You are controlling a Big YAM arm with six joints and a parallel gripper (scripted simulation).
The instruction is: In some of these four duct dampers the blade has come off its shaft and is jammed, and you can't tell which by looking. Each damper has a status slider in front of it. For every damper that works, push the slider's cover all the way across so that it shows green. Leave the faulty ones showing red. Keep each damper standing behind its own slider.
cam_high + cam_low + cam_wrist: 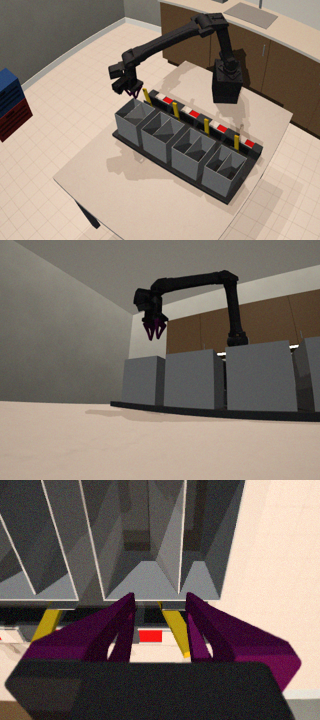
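Four grey open-topped dampers stand in a row on a dark base: the first (pixel 134 117), second (pixel 161 131), third (pixel 192 149) and fourth (pixel 223 165). Each has a yellow lever behind it, such as the first lever (pixel 147 97). All four sliders show red, with the white covers to one side; the first slider (pixel 168 100) is nearest the gripper. My gripper (pixel 134 93) (pixel 154 336) hangs well above the first damper's far corner. Its purple fingers are partly open with nothing between them. In the wrist view the gripper (pixel 160 600) looks down on the first lever (pixel 175 627) and the red patch (pixel 151 636).
The robot's base (pixel 226 82) stands at the table's back. Brown cabinets (pixel 284 72) run behind it. A blue and red box (pixel 11 103) stands on the floor at far left. The second lever (pixel 47 625) shows at the wrist view's left.
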